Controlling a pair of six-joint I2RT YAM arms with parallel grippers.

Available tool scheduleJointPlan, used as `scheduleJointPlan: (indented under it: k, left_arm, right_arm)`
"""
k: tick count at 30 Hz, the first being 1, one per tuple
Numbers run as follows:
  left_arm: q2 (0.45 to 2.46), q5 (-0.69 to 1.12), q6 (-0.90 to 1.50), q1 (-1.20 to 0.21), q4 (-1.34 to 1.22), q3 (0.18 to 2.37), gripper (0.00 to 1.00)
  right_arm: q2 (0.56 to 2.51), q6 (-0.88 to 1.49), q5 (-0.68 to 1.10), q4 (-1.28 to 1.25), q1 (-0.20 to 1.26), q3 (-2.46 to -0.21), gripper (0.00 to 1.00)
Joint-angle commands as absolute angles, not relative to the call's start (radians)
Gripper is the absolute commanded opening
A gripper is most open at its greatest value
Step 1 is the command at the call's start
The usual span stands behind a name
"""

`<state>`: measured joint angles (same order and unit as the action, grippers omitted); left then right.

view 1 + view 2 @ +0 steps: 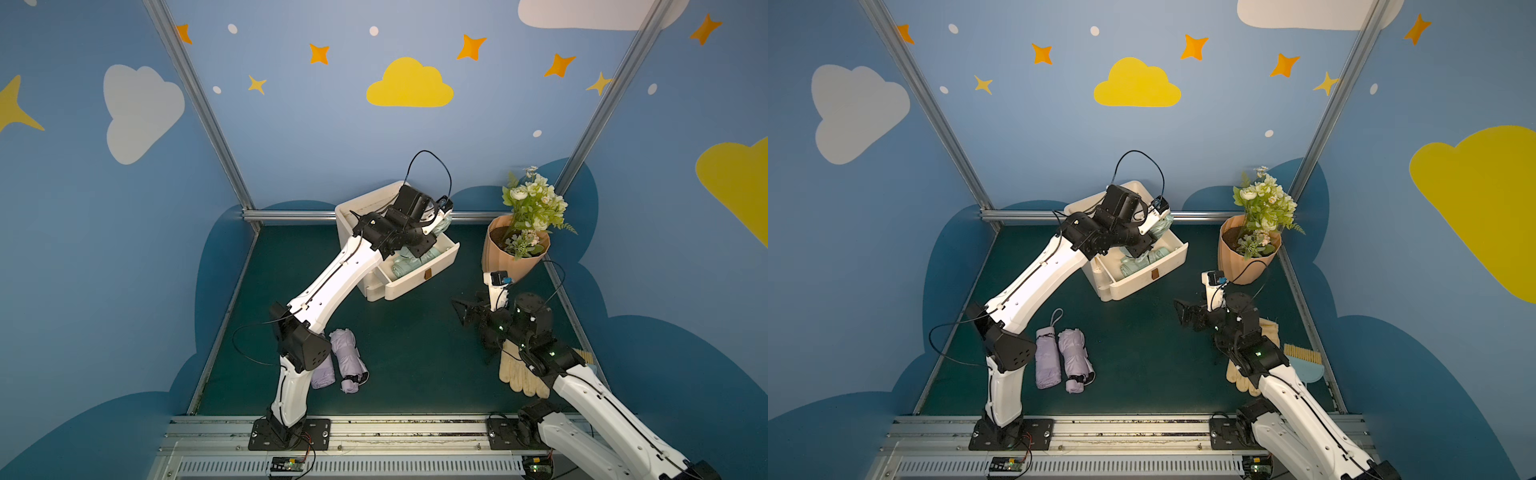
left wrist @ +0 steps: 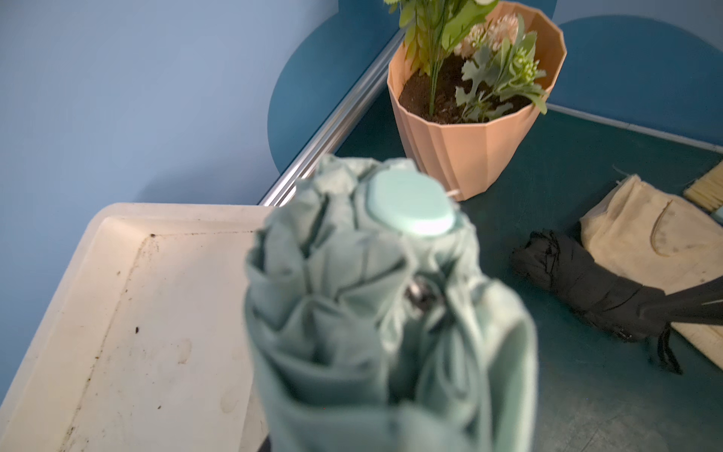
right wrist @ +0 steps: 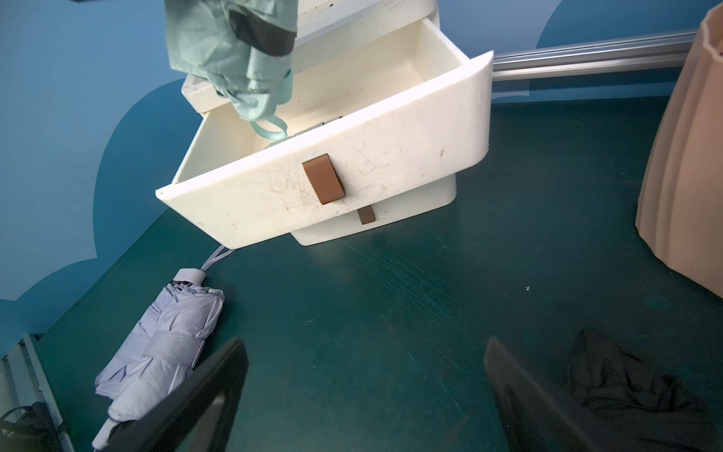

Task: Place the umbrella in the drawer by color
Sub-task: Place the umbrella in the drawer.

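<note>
The cabinet (image 1: 365, 199) stands mid-back on the table (image 1: 407, 353), with its top drawer (image 1: 419, 272) open toward the front right. A stowed umbrella (image 1: 405, 266) lies in the drawer. Just above it, toward the back, the left gripper (image 1: 436, 222) clamps a held umbrella (image 3: 227, 43). At the front left, by the left arm, an outer umbrella (image 1: 1047, 361) and an inner umbrella (image 1: 1074, 357) lie side by side, touching. The pot (image 1: 505, 259) sits in the back right corner. Before it hangs the right gripper (image 1: 467, 309), jaws apart, right of the drawer. Under that arm a last umbrella (image 2: 587, 289) lies against the gloves (image 1: 521, 374), and the brush (image 1: 1302, 355) lies just right of them.
</note>
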<state>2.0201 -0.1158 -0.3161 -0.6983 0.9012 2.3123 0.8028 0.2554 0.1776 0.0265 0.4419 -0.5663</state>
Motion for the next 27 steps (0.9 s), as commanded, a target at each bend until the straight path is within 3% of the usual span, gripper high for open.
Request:
scheduleJointPlan:
  k: [1, 5, 19, 27]
  left_arm:
    - [2.037, -0.149, -0.362, -0.695, 0.931, 2.344, 0.03]
    - [2.078, -0.215, -0.4, -0.696, 0.965, 2.355, 0.03]
    - [2.216, -0.382, -0.458, -0.703, 1.038, 2.473, 0.21]
    - [2.241, -0.401, -0.46, -0.703, 1.041, 2.516, 0.36]
  right_arm:
    - [0.803, 0.267, 0.187, -0.001, 0.436, -0.558, 0.98]
    - [0.802, 0.273, 0.186, -0.002, 0.433, -0.554, 0.98]
    - [0.797, 0.29, 0.174, 0.001, 0.42, -0.539, 0.98]
    - [0.783, 0.298, 0.179, 0.004, 0.408, -0.528, 0.98]
